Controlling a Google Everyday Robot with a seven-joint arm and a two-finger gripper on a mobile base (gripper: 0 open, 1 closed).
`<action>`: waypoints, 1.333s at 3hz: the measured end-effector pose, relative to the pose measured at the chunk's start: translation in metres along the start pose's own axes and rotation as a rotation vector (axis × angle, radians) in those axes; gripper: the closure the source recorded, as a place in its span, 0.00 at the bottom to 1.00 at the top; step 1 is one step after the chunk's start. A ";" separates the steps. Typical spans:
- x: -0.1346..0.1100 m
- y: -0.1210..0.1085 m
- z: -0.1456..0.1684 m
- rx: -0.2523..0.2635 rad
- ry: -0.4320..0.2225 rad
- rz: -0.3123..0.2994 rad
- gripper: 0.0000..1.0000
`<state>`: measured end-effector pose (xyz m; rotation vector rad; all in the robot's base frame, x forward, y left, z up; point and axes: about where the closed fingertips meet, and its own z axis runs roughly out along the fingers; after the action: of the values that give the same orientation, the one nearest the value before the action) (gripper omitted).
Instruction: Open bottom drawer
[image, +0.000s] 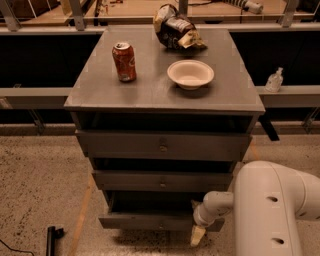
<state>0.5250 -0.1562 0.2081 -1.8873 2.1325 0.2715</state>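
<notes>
step: draw bottom drawer (150, 221), lower centre under grey drawer cabinet (160, 95), straight toward frame's bottom edge, level, no sideways drag | white arm (270, 210) lower right, crowding drawer's right corner | gripper (197, 234) at drawer front's right end, open-or-closed: cannot tell | room: bare floor (45, 190) left and ahead; small black object (50, 237) lower left, well aside

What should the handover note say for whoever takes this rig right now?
Gripper: low, at the right end of the bottom drawer front; contact can't be confirmed.
Bottom drawer: lowest of three in the grey cabinet; front looks pulled slightly out, with a dark gap above it.
Done: arm is at the drawer; opening seems started.
Left: pull it further out, then back the arm off.
</notes>
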 end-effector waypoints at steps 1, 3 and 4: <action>0.005 -0.004 0.015 -0.026 0.008 -0.011 0.26; 0.005 -0.003 0.027 -0.063 0.000 -0.025 0.72; 0.001 0.007 0.021 -0.089 -0.008 -0.011 0.95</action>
<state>0.5195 -0.1494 0.1877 -1.9419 2.1374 0.3775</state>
